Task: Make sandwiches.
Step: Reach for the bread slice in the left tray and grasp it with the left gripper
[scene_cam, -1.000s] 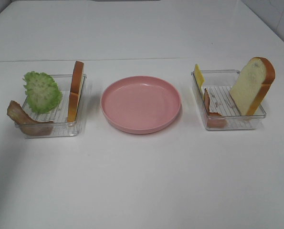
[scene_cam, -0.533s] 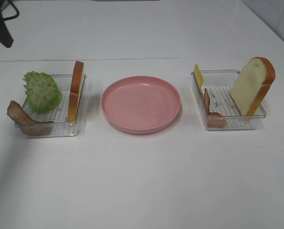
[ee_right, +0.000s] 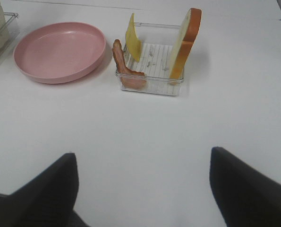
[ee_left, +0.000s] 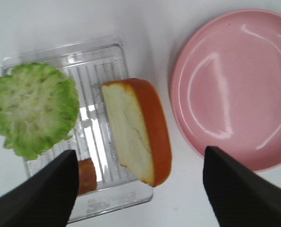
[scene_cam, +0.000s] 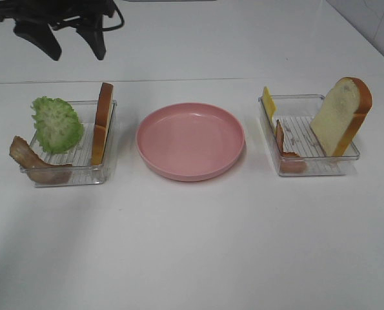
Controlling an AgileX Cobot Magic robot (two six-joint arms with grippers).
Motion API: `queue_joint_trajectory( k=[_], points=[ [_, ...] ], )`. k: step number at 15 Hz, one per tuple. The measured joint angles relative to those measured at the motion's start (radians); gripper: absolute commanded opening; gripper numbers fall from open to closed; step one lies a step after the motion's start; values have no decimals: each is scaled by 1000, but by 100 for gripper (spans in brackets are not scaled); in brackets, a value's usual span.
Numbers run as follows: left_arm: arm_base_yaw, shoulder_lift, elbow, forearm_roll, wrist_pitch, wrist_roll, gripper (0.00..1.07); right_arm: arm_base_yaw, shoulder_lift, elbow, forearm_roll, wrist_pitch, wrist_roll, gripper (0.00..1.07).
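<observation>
No stacked sandwich is in view; its parts sit apart. The left clear tray (scene_cam: 108, 169) holds green lettuce (scene_cam: 56, 123), a bacon strip (scene_cam: 37, 165) and an upright bread slice (scene_cam: 102, 123). My left gripper (scene_cam: 72, 45) hangs open and empty high behind this tray. In its wrist view (ee_left: 139, 153) it is over the bread (ee_left: 135, 130) and lettuce (ee_left: 34, 113). The right tray (scene_cam: 317, 169) holds cheese (scene_cam: 268, 103), bacon (scene_cam: 283, 145) and bread (scene_cam: 341, 116). My right gripper (ee_right: 144, 153) is open and empty, well short of that tray (ee_right: 149, 90).
A round pink plate (scene_cam: 190, 139) sits empty between the two trays; it also shows in the left wrist view (ee_left: 234, 90) and the right wrist view (ee_right: 60, 52). All stand on a white table (scene_cam: 192, 245).
My left gripper has come into the exterior view from the top left and moved right, to above and behind the left tray. The food and plate have not moved.
</observation>
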Motion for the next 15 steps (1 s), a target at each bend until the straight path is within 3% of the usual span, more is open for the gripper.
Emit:
queue_joint_trajectory(
  k=[2,7,15],
  points=[
    [-70,62,-5,56,2,-44,70,0,0,0,0,0,0,74],
    [-100,109,-5,123,5,-101,70,0,0,0,0,0,0,74],
    [-100,207,-17,140,-1,-109,69,0,0,0,0,0,0,74]
  ],
)
